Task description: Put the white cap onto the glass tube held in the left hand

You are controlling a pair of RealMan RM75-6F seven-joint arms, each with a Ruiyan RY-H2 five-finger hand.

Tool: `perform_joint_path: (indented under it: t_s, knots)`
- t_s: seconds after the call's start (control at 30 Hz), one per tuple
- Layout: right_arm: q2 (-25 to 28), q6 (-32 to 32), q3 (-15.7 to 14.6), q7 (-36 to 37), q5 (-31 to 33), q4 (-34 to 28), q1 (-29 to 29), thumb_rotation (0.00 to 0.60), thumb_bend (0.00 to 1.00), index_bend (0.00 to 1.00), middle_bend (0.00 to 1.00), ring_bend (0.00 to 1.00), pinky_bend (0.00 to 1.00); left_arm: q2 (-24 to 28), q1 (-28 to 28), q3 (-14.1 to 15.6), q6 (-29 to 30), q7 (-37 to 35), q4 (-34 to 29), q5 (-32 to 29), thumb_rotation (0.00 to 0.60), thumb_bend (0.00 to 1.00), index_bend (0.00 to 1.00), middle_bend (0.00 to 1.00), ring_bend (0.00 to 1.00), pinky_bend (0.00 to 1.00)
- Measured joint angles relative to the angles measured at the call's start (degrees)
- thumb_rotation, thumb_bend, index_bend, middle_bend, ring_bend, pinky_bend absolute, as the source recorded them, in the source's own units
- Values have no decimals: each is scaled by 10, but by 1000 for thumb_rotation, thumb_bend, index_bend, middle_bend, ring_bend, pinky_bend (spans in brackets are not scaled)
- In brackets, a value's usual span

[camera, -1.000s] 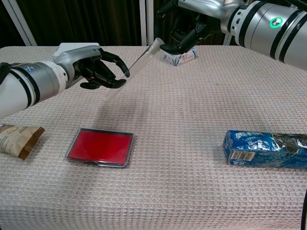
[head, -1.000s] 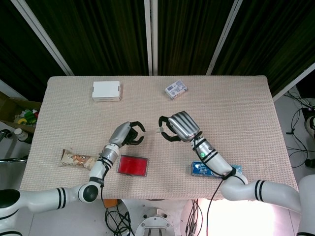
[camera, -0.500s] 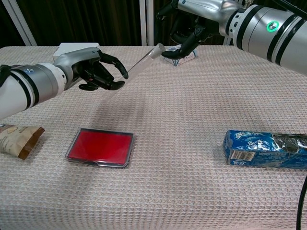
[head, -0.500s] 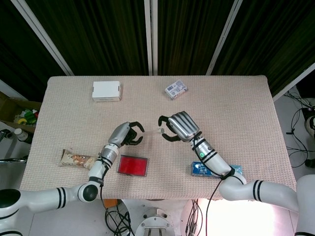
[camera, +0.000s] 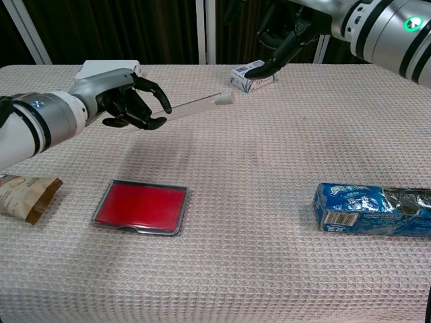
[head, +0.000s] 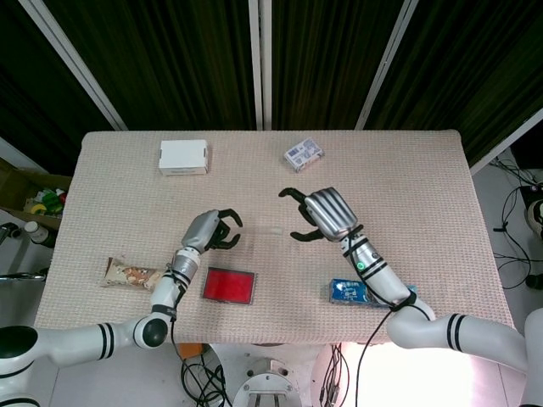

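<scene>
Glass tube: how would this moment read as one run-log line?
white cap: on glass tube | left hand: holds tube | right hand: open, apart

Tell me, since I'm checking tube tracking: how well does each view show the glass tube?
Head view: glass tube nearly vanishes, a faint streak against the pale tablecloth. Chest view: it shows clearly, white cap sharp, soft shadow beneath the left hand.

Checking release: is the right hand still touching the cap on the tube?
Apart. In the chest view the right hand is raised above and to the right of the cap on the tube, with tablecloth showing between them.
</scene>
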Motion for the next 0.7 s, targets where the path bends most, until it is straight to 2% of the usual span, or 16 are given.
perform_joint_path:
  t_s: [0.17, 0.4, 0.6, 0.7]
  knots:
    - [37, 37, -13, 13, -8, -16, -42, 600, 40, 275, 924, 1000, 1000, -12, -2, 12, 27, 51, 30, 2, 600, 536, 597, 947, 932, 1000]
    - [78, 78, -43, 47, -17, -21, -104, 600, 40, 274, 924, 1000, 1000, -62, -16, 29, 64, 145, 104, 7, 600, 534, 562, 944, 928, 1000]
    - [94, 89, -55, 85, -18, -7, -136, 600, 53, 255, 916, 1000, 1000, -79, -23, 33, 68, 190, 123, 3, 600, 500, 406, 933, 918, 1000]
    - [100, 94, -58, 97, -19, -4, -148, 600, 53, 232, 899, 995, 1000, -78, -24, 35, 67, 211, 120, -2, 600, 427, 283, 916, 901, 1000]
